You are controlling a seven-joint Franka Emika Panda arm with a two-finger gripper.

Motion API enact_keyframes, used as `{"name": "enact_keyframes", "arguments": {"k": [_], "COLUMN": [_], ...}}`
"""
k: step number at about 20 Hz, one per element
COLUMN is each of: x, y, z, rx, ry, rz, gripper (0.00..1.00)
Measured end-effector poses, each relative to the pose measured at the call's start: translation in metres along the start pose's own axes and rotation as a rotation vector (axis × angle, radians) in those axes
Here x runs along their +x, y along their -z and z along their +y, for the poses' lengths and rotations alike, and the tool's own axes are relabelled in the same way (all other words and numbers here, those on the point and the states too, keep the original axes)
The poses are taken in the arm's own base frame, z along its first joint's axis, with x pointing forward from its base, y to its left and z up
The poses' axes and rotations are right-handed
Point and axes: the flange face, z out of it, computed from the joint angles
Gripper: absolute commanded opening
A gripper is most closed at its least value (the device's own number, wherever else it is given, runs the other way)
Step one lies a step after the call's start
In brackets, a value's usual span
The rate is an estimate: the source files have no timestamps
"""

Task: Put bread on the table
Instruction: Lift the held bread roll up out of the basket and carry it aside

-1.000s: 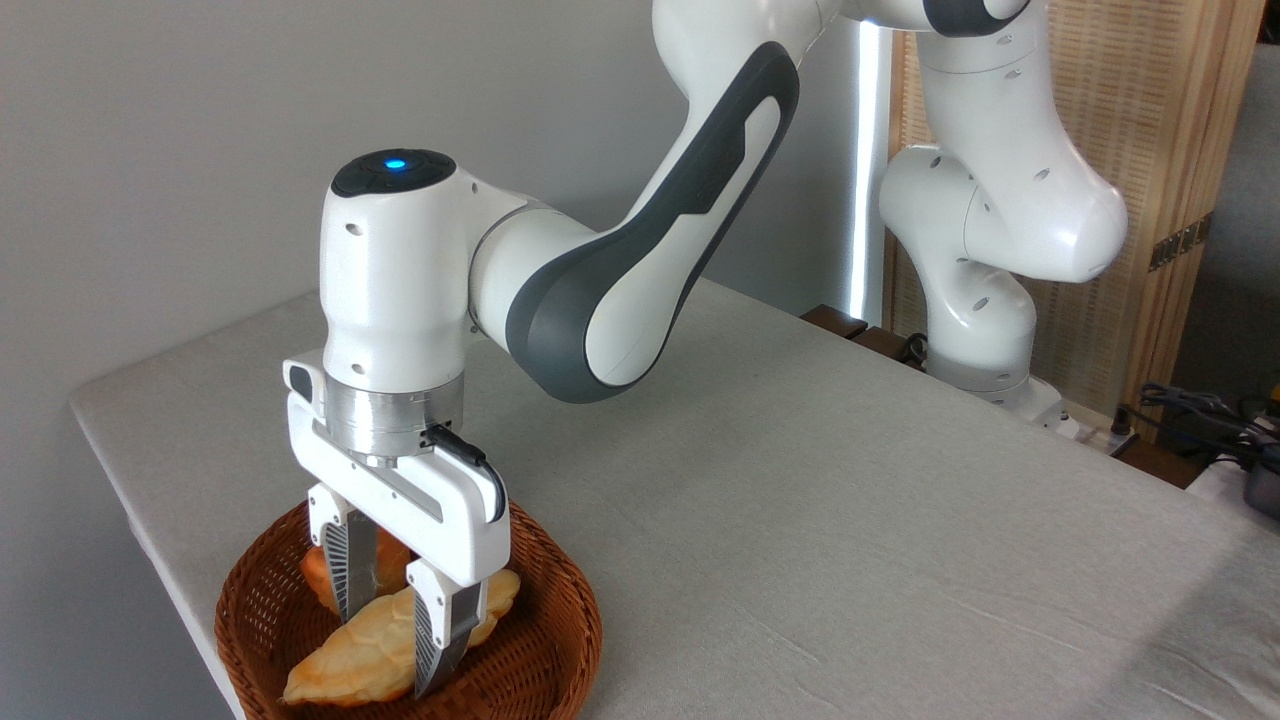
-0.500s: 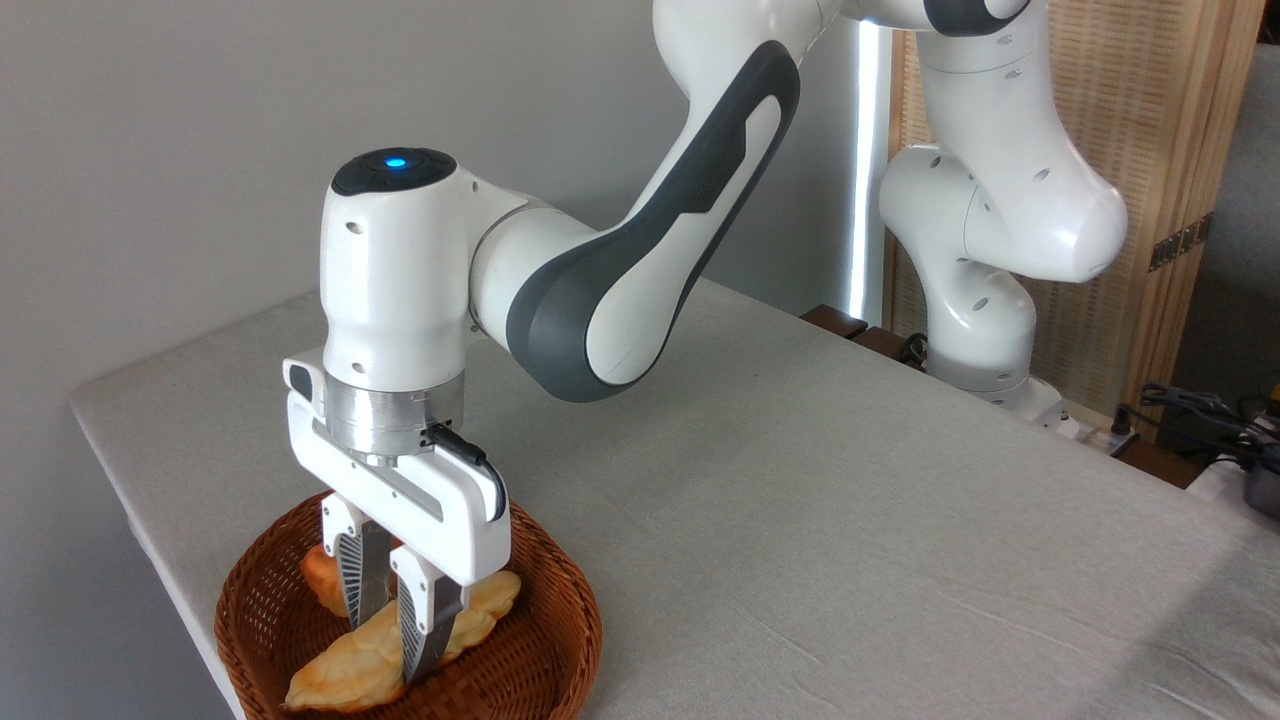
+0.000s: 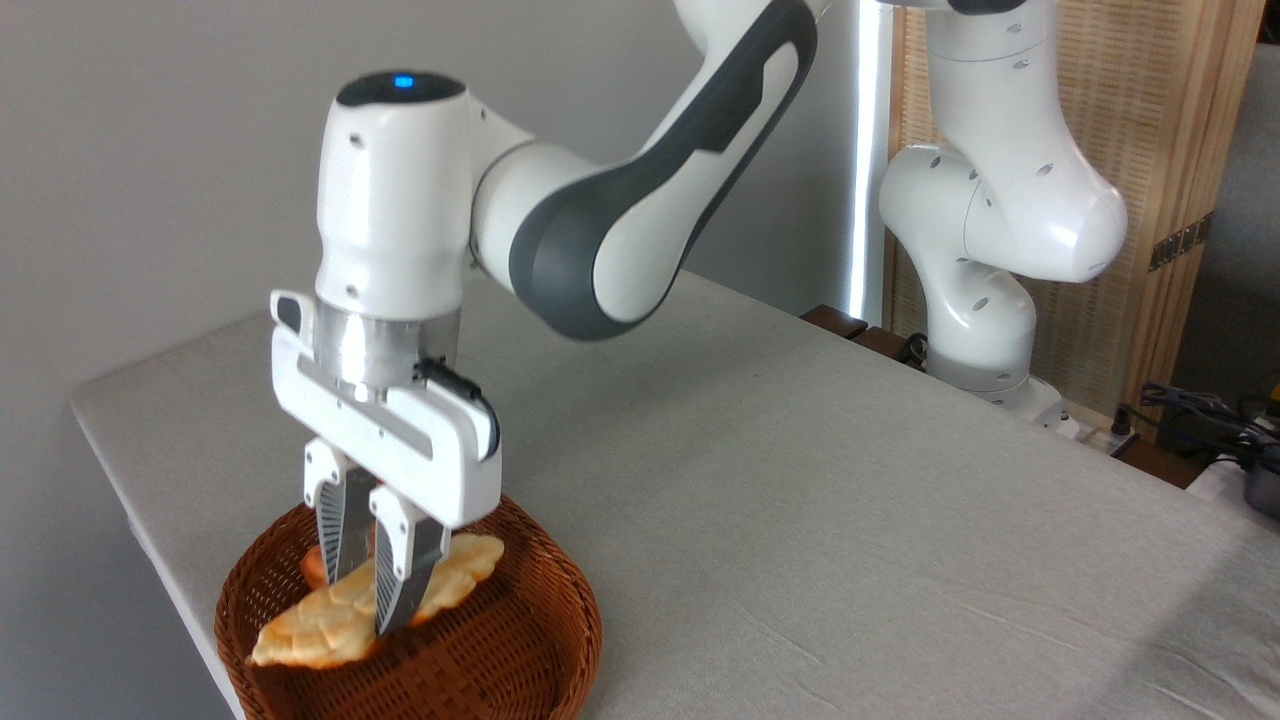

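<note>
Gripper [image 3: 368,600] clamps bread [image 3: 330,620] — bun [image 3: 313,567] mostly hidden.

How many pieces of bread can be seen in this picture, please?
2. The long bread is clamped in the gripper, lifted above the basket. A small orange bun lies in the basket behind the fingers, mostly hidden. More could be hidden there.

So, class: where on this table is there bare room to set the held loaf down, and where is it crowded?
Free: the wide grey table between the basket and the robot base, and the far-left corner behind the gripper. Crowded: the basket itself, with the bun beneath the lifted bread.
</note>
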Motion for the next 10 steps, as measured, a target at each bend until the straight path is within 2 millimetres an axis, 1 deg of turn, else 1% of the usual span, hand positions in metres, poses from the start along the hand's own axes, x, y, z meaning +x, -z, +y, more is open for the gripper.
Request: {"name": "enact_keyframes", "arguments": {"k": [4,10], "x": [0.001,-0.010], "y": [0.035,0.076], "z": [0.003,0.017], "rx": [-0.004,-0.056], "ry": [0.008,0.000], "rz": [0.015,-0.067], "gripper": [0.48,0.48]}}
